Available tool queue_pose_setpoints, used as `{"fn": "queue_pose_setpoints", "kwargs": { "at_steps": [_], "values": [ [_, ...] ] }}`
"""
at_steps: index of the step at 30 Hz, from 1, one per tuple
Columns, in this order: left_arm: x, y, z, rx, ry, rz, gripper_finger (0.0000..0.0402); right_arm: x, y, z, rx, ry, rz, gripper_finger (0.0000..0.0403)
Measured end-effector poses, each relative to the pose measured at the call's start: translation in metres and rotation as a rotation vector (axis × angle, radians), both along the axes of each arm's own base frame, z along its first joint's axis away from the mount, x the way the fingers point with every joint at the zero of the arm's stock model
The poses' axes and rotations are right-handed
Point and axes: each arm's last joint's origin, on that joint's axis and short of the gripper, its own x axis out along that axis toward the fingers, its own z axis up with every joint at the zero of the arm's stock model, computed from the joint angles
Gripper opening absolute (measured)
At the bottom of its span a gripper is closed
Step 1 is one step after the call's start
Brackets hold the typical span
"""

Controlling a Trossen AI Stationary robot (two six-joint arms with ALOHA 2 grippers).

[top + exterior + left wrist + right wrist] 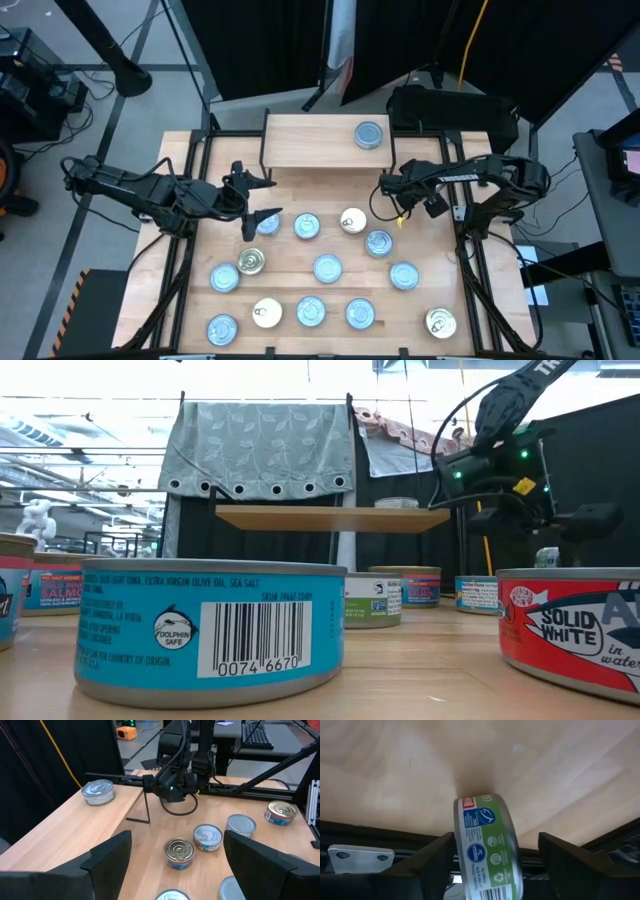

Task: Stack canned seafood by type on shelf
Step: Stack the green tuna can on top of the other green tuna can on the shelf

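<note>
Wooden shelf (310, 142): is standing at the middle of the worktop's (432, 262) far edge, its light top sitting on thin black legs.
Tin on the shelf (369, 134): is lying flat and alone toward the right end of the shelf top, its silvery-blue lid facing up.
Right pincer (386, 188): is hanging just off the shelf's right front corner, its fingers spread on either side of the green-sided tin.
Green-sided tin (487, 845): is showing edge-on between the right pincer's fingers in the right wrist view. One finger is sitting close against it while a gap is showing on the other side. I cannot tell whether it is touching the wood behind it.
Left pincer (258, 200): is hovering high off the shelf's left front corner, spread wide and pinching nothing. One finger is reaching over a blue-lidded tin (268, 226).
Loose tins: are lying flat across the middle and near half of the worktop, apart from one another. Most are showing blue lids, such as the centre tin (327, 268). A cream-lidded tin (352, 220) is lying in front of the shelf and another cream one (440, 322) is sitting by the near right corner.
Near edge: a blue-sided tin (210, 630) and a red-sided tin (570, 635) are filling the low view.
</note>
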Motion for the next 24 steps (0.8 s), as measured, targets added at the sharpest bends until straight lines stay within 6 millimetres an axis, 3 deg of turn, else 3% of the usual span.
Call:
{"fn": "queue_pose_setpoints", "kwargs": {
  "at_steps": [12, 19, 24],
  "values": [
    [0.000, 0.000, 0.000, 0.000, 0.000, 0.000, 0.0313, -0.004, 0.002, 0.002, -0.014, 0.010, -0.079, 0.0122],
    [0.000, 0.000, 0.000, 0.000, -0.001, 0.000, 0.0313, 0.003, 0.022, 0.016, 0.065, -0.048, -0.334, 0.0125],
    [0.000, 0.000, 0.001, 0.013, -0.005, -0.005, 0.0313, 0.024, 0.039, 0.039, 0.227, -0.204, -0.604, 0.0136]
  ]
}}
